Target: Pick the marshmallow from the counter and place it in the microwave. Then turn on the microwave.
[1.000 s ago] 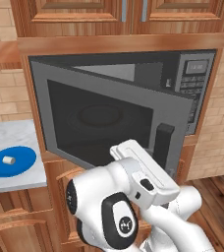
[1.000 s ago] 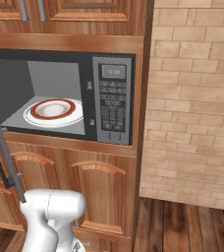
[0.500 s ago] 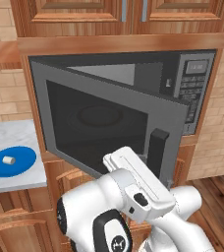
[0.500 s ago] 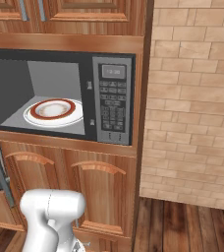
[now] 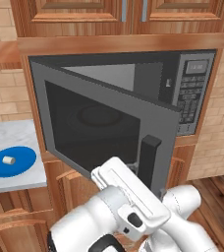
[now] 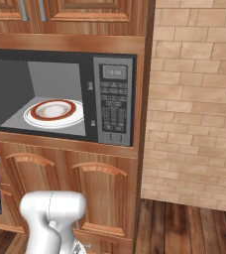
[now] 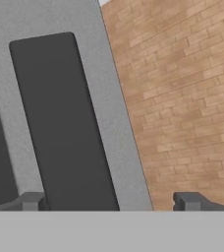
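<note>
White and stubby, the marshmallow (image 5: 7,160) is seen lying on a round blue plate (image 5: 12,162), slightly toward that plate's left side. The plate is set on the veined marble counter (image 5: 15,145), close to the counter's front edge and near its right-hand corner, in the left base view.

To the right of the counter, the built-in grey microwave (image 6: 60,96) is mounted in brown wooden cabinetry. Its dark glass door (image 5: 106,135) is swung open toward the camera, hinged on the left, with the black vertical handle (image 5: 148,160) near the door's free edge. Inside the cavity, a white plate with a red rim (image 6: 54,111) is seen on the floor, in the right base view. The button keypad (image 6: 114,104) is set along the microwave's right edge, under a small display.

The gripper (image 7: 111,201) is held right beside the door's free edge, its two small dark fingertips (image 7: 190,201) spread wide apart with the door's black handle between them; the black handle and grey door frame are seen close in front of it, with a brick wall (image 7: 182,98) behind.
</note>
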